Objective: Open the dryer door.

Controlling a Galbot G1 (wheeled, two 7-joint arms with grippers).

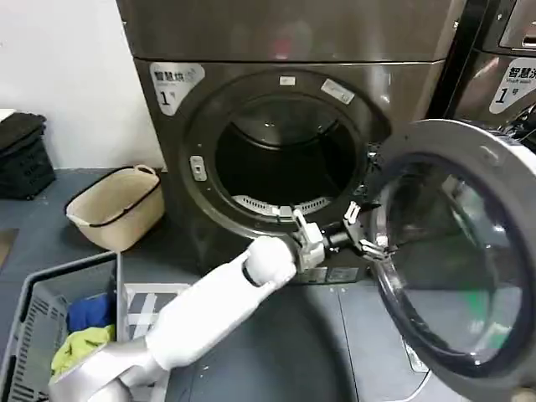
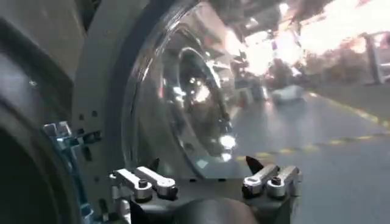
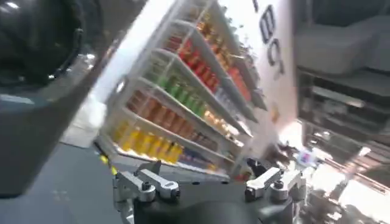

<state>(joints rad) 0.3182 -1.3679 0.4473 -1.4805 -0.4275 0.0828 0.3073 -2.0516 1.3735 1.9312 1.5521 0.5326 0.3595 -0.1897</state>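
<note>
**Dryer door swung open, left end effector at its rim**

The dryer (image 1: 285,109) is seen standing against the wall, its badge marked "1" at the upper left of the front. The dryer door (image 1: 456,251) is swung wide to the right on its hinge, so that the dark drum opening is exposed. The left end effector (image 1: 362,228) is held at the inner edge of the door ring, with its fingers spread apart and nothing clasped between them; in the left wrist view the fingers (image 2: 146,181) are shown parted before the bulging glass (image 2: 189,91). The right end effector (image 3: 210,182) is likewise shown with fingers apart, empty. A beige basket (image 1: 113,209) and a grey crate (image 1: 50,327) of clothes are seen on the floor at the left.
</note>
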